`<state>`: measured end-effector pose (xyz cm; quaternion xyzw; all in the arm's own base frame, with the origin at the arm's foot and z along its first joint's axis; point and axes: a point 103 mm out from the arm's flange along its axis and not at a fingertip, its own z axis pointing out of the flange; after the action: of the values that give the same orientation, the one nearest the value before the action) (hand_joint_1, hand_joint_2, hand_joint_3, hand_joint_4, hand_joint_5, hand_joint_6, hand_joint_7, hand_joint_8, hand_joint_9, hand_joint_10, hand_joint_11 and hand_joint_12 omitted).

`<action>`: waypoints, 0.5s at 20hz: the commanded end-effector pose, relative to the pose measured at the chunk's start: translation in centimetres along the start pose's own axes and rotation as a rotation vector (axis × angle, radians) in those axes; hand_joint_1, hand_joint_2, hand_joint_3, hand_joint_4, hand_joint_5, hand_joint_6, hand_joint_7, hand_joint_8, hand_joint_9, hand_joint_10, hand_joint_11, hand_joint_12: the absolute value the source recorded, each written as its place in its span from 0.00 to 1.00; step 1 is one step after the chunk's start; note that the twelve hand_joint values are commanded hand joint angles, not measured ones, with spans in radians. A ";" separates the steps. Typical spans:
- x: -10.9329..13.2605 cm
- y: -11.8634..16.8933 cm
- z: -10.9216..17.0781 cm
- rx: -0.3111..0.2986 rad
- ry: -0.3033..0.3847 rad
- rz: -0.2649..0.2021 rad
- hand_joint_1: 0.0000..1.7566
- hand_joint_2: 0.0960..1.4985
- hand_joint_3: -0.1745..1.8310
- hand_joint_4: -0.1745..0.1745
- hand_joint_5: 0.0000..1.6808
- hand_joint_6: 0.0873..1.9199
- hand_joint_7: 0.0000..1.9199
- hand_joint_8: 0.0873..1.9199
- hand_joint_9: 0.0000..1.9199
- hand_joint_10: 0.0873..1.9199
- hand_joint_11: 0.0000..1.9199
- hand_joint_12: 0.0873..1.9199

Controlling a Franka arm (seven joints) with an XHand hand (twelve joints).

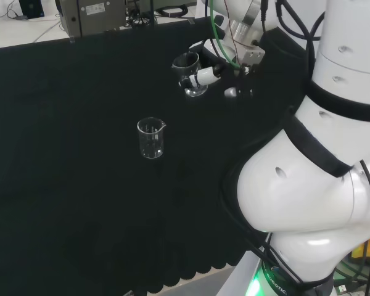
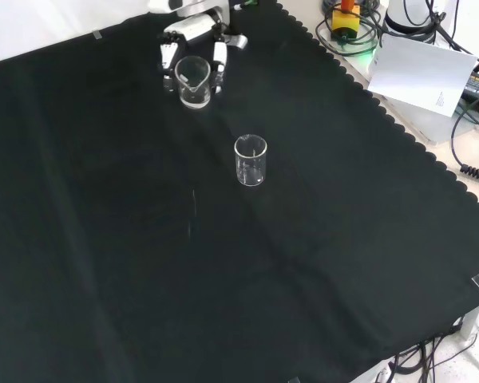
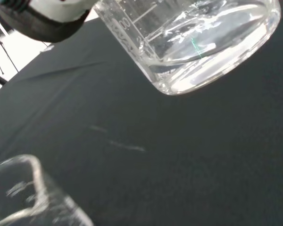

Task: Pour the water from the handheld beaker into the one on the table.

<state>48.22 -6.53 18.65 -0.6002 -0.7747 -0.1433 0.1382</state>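
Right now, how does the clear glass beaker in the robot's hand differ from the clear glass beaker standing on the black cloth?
The held clear glass beaker sits inside the curled fingers of the hand; the standing clear glass beaker stands free on the black cloth. The held one shows water in the wrist view; the standing one looks empty. Both are clear, with pouring spouts.

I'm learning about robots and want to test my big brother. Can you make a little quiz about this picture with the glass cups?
1. True or false: the hand holds a beaker up off the black cloth.
2. How many beakers show in the front view? A) one B) two C) four
3. Fill in: the beaker on the table stands ____ (upright / tipped over).

Key: 1 true; 2 B; 3 upright.
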 end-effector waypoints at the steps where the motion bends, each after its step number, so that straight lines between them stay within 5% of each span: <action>1: 3.4 -3.6 0.1 0.104 -0.049 0.019 0.74 0.69 0.00 0.20 0.68 0.34 0.74 0.20 0.80 0.38 0.71 0.41; 10: 6.5 -5.4 2.4 0.281 -0.162 0.018 0.74 0.70 0.00 0.17 0.66 0.37 0.72 0.24 0.80 0.41 0.70 0.43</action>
<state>44.41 -5.39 19.18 -0.6136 -0.7703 -0.0892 0.1488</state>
